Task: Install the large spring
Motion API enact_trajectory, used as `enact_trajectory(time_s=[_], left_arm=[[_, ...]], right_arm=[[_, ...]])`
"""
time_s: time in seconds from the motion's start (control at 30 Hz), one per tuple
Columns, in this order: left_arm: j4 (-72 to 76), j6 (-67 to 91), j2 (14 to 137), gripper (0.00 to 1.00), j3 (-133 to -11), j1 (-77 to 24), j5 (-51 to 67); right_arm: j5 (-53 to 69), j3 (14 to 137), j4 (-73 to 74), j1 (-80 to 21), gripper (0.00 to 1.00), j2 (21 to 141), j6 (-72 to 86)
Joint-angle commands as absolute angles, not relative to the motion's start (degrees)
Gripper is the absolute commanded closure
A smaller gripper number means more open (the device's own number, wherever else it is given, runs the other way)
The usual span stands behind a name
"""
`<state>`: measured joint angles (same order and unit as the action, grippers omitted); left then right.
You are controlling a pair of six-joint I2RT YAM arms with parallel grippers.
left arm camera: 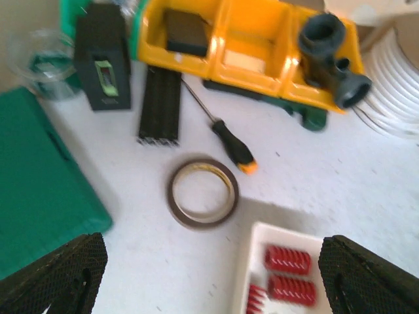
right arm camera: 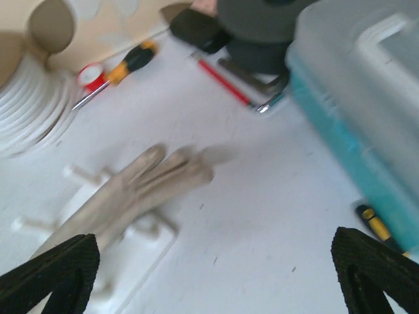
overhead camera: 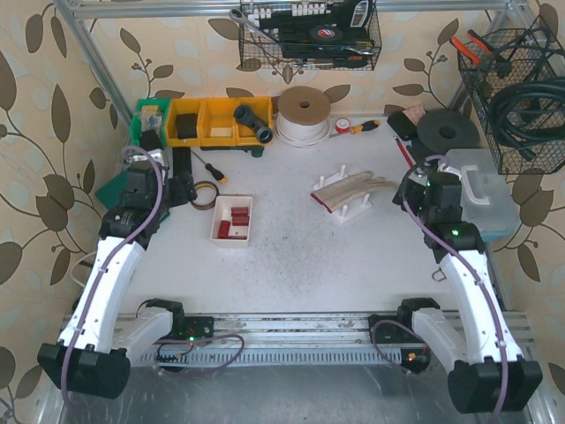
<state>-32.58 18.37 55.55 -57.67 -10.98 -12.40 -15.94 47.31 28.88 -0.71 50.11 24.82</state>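
The left pincer (overhead camera: 183, 184) hangs over the left rear of the bench (overhead camera: 300, 274), its fingers set wide apart with nothing between them.

In the left wrist view:
- A green case (left arm camera: 39, 190) lies flat at the far left.
- A brown tape ring (left arm camera: 203, 193) lies flat on the bench.
- A black-handled screwdriver (left arm camera: 232, 144) lies just beside the ring, on its far side.
- Yellow bins (left arm camera: 249, 39) stand in a row behind.

A white tray (left arm camera: 260, 230) sits to the right of the tape ring, left of the bench centre. The red springs (left arm camera: 288, 260) lie on their sides inside it, apart from both pincers. Which of them is the large one cannot be told with certainty.

Right of centre, a pale glove (overhead camera: 349, 185) lies draped across a white pegged rack (overhead camera: 346, 212).

The right pincer (overhead camera: 415, 185) hangs just right of the glove, fingers likewise spread and holding nothing. A clear lidded box (right arm camera: 353, 118) with a teal base stands at the far right
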Motion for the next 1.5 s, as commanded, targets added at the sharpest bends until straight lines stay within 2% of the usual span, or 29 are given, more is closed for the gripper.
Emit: enact_trajectory(time_s=[0.0,0.1,0.17,0.23,0.27,0.37,0.47,0.7,0.97,1.13,1.33,1.47], left_arm=[[-38.99,25.18,54.73,0.09,-55.99,-11.36,2.19],[-34.33,30.85,51.54,0.09,-49.93,-15.46,3.4],[-32.4,33.73,49.74,0.09,-47.86,-22.34,-1.53],[-31.25,35.78,50.07,0.09,-47.33,-28.52,-6.39],[-30.8,36.59,50.73,0.09,-47.36,-31.08,-8.48],[-28.27,37.5,53.29,0.09,-46.96,-37.8,-13.81],[-23.18,37.44,54.32,0.09,-45.27,-42.33,-16.74],[-16.88,35.33,56.99,0.11,-43.82,-42.98,-14.78],[-11.11,33.37,56.0,0.03,-40.36,-42.23,-13.5],[-12.9,32.49,57.83,0.04,-42.38,-42.18,-10.05],[-11.61,33.13,56.9,0.08,-40.83,-42.16,-10.77],[-11.48,33.79,56.87,0.12,-40.54,-42.13,-11.45]], right_arm=[[0.08,49.65,39.31,-0.3,0.03,44.93,26.5],[6.76,51.78,42.98,-0.37,0.05,45.29,26.62],[6.7,52.82,46.51,-0.37,0.1,47.1,29.21],[6.16,53.01,48.96,-0.35,0.11,49.05,31.15],[6.67,52.63,48.99,-0.42,0.11,49.72,31.66],[10.65,50.85,47.15,-0.4,0.0,50.62,34.06],[13.79,48.9,44.11,-0.39,0.0,52.16,37.26],[16.67,49.44,42.49,-0.54,0.01,60.85,38.4],[13.74,47.76,36.19,-0.84,0.0,59.67,40.57],[13.96,49.44,37.08,-0.77,0.02,61.86,38.85],[21.09,50.14,34.27,0.02,0.08,67.36,43.13],[16.9,48.88,30.81,-0.48,0.07,65.95,49.18]])
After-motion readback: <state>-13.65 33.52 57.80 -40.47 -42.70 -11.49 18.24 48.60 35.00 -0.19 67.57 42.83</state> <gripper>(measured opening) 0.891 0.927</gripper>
